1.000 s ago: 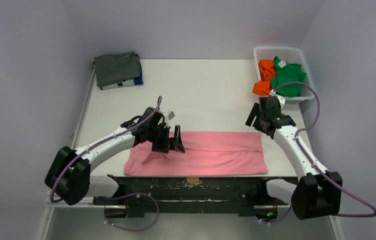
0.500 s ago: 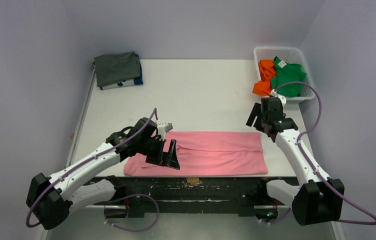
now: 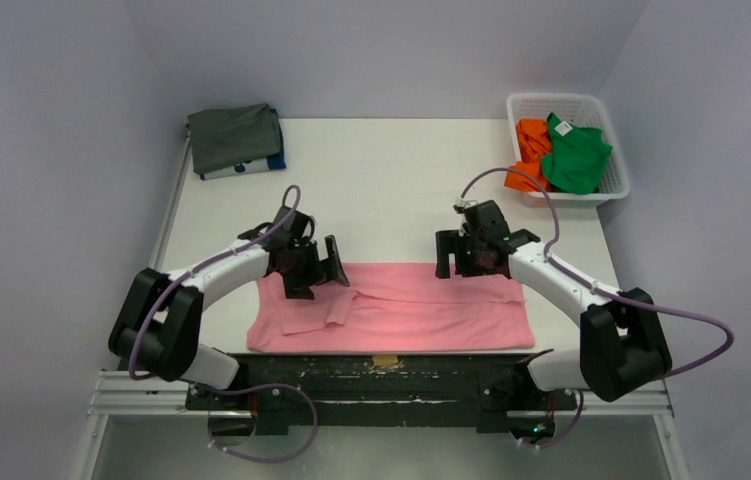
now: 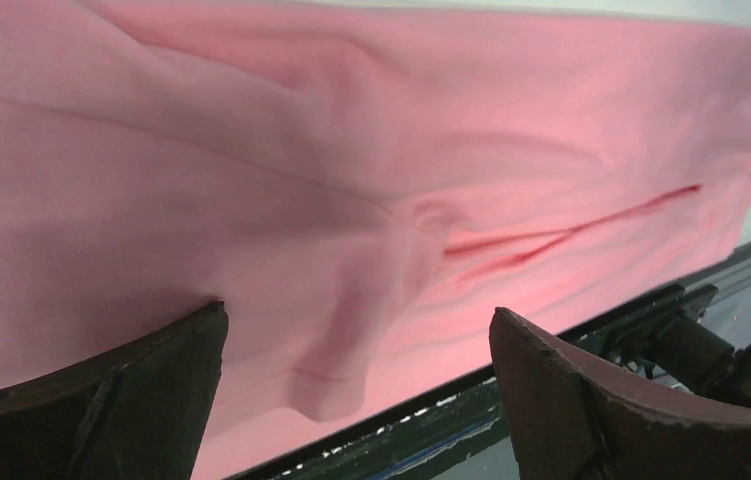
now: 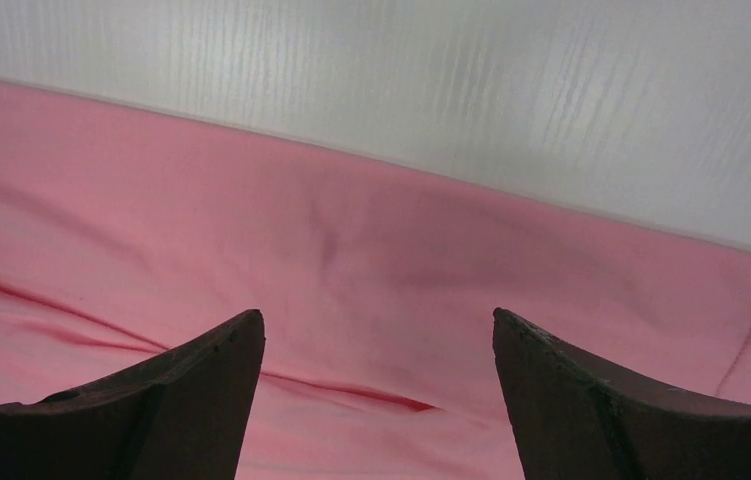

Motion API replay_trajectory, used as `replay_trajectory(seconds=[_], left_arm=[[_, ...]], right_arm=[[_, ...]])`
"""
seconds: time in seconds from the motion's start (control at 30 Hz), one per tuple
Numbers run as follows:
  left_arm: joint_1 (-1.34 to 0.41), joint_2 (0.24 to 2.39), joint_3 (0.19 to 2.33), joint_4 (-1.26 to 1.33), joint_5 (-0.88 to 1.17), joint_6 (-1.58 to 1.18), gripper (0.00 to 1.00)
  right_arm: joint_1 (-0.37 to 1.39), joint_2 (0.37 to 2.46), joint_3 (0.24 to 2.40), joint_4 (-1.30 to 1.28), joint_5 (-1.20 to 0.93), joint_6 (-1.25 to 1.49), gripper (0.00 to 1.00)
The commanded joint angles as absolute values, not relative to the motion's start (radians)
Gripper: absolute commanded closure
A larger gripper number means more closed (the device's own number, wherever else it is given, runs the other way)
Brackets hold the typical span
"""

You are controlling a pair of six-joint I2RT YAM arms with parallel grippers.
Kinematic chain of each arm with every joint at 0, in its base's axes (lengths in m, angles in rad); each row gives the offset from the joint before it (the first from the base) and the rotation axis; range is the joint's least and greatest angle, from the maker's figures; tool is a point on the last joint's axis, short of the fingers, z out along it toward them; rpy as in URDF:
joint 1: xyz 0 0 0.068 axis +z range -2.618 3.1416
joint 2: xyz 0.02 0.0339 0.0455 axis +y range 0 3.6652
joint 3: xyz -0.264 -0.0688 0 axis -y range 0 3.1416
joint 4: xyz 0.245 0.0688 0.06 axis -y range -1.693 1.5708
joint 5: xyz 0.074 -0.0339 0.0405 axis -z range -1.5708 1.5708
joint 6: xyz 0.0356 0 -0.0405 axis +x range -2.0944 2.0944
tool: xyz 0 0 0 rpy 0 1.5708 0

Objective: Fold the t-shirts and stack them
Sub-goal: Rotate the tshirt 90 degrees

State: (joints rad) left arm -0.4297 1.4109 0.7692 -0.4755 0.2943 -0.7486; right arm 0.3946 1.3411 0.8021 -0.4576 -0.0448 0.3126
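While both arms reach inward over the tabletop (image 3: 391, 190), the pink shirt (image 3: 421, 305) lies on it as a long folded band along the near edge, with a small flap turned over near its left end. The left gripper (image 4: 359, 312) is over the band's left part, jaws wide apart. The right gripper (image 5: 379, 315), jaws likewise apart, is over the band's far edge toward the right end. At the far left corner a folded grey shirt (image 3: 233, 138) rests on a blue shirt (image 3: 275, 160). An orange shirt (image 3: 529, 150) and a green shirt (image 3: 576, 158) sit bunched in the white basket (image 3: 556, 97) at the far right.
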Motion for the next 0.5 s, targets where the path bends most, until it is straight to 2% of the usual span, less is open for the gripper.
replay_trajectory(seconds=[0.0, 0.1, 0.2, 0.37, 0.47], left_arm=[[-0.375, 1.582, 0.884, -0.391, 0.277, -0.773, 0.0], [-0.372, 1.713, 0.993, -0.362, 0.272, -0.769, 0.0], [-0.367, 1.895, 1.187, -0.391, 0.282, -0.748, 0.0], [-0.364, 2.171, 1.659, -0.49, 0.337, -0.703, 0.0], [-0.359, 2.371, 2.014, -0.54, 0.359, -0.701, 0.0]], right_arm=[[0.394, 1.367, 0.847, -0.424, -0.077, 0.269, 0.18], [0.393, 1.396, 0.868, -0.407, -0.076, 0.256, 0.17], [0.394, 1.433, 0.913, -0.408, -0.059, 0.23, 0.17], [0.392, 1.526, 0.981, -0.423, 0.016, 0.247, 0.17], [0.386, 1.56, 1.015, -0.427, 0.033, 0.269, 0.17]])
